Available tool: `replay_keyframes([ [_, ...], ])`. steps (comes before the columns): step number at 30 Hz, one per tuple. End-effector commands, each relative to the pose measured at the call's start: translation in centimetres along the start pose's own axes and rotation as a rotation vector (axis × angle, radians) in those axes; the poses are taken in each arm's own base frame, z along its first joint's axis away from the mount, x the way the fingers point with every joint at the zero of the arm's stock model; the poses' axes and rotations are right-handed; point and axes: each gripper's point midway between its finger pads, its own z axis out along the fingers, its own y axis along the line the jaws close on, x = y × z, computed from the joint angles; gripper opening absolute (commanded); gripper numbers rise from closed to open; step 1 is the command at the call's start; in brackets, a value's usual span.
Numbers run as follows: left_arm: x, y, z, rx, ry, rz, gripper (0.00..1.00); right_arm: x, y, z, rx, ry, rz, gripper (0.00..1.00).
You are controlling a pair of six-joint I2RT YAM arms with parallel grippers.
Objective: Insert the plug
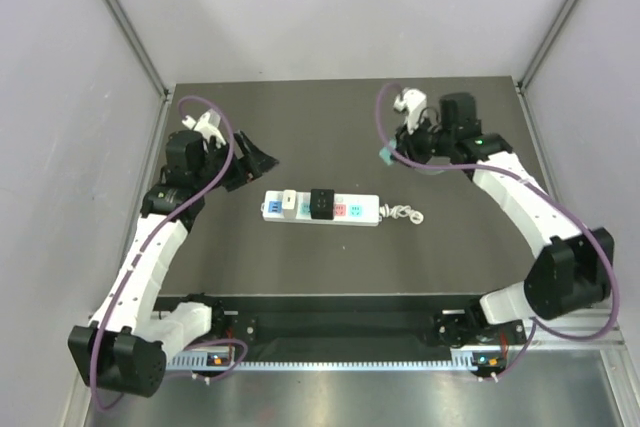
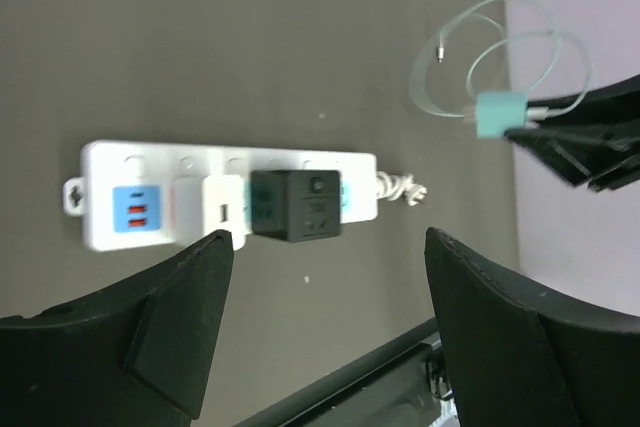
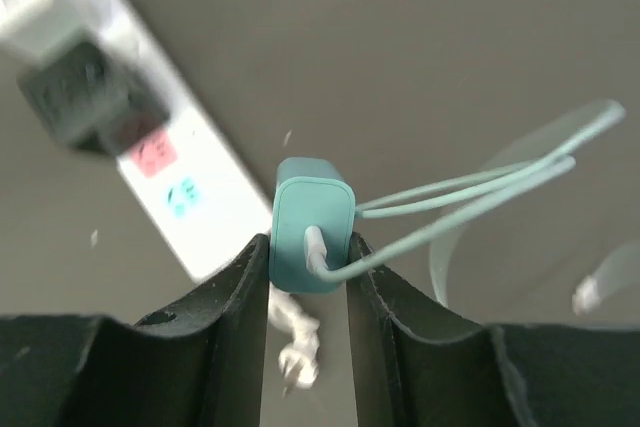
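A white power strip (image 1: 320,208) lies mid-table with a white adapter (image 1: 286,202) and a black cube adapter (image 1: 321,203) plugged in; its free pink and blue sockets (image 1: 347,209) are at its right end. My right gripper (image 1: 386,154) is shut on a teal plug (image 3: 311,224) with a pale teal cable (image 3: 470,192), held in the air up and right of the strip. The plug also shows in the left wrist view (image 2: 499,113). My left gripper (image 1: 252,163) is open and empty, left of the strip (image 2: 228,197).
The strip's short white cord end (image 1: 405,214) lies just right of it. Grey walls close in the dark table on the left, back and right. A black rail (image 1: 340,325) runs along the near edge between the arm bases.
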Motion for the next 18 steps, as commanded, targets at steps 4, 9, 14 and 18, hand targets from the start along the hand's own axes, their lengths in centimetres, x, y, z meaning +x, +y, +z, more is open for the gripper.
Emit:
replay_keyframes([
  [4,1.1,3.6,-0.3,-0.062,-0.044,-0.105,0.82,5.2,5.2,2.1,-0.211,0.232,-0.296,0.0],
  [9,0.9,5.7,0.4,-0.024,-0.034,-0.249,0.82,6.5,8.0,3.7,-0.305,0.293,-0.458,0.0],
  [14,1.3,8.2,0.5,-0.075,-0.064,-0.255,0.81,7.3,10.0,5.1,-0.355,0.328,-0.551,0.0],
  [18,1.7,9.6,0.0,-0.137,-0.095,-0.204,0.82,7.5,11.3,6.2,-0.377,0.277,-0.602,0.0],
])
